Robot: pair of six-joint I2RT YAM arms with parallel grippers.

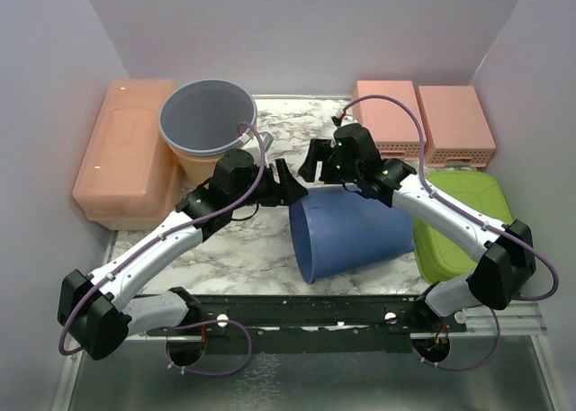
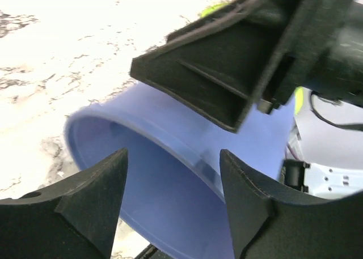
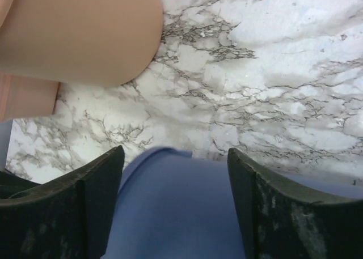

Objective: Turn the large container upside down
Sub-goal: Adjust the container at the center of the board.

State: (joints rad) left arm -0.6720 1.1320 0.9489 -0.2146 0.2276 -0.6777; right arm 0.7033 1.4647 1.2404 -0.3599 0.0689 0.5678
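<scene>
Fingers [image 2: 91,213] of my left gripper [image 1: 286,184] gape wide at the mouth of the blue bucket [image 1: 360,236], lying on its side on the table [image 1: 243,249], while my right gripper [image 1: 313,162], also wide, is above its upper wall, both placed, I judge, to tip it mouth-down.

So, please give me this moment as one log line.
blue container: on its side, not flipped | left gripper: open, by its rim | right gripper: open, above it
</scene>
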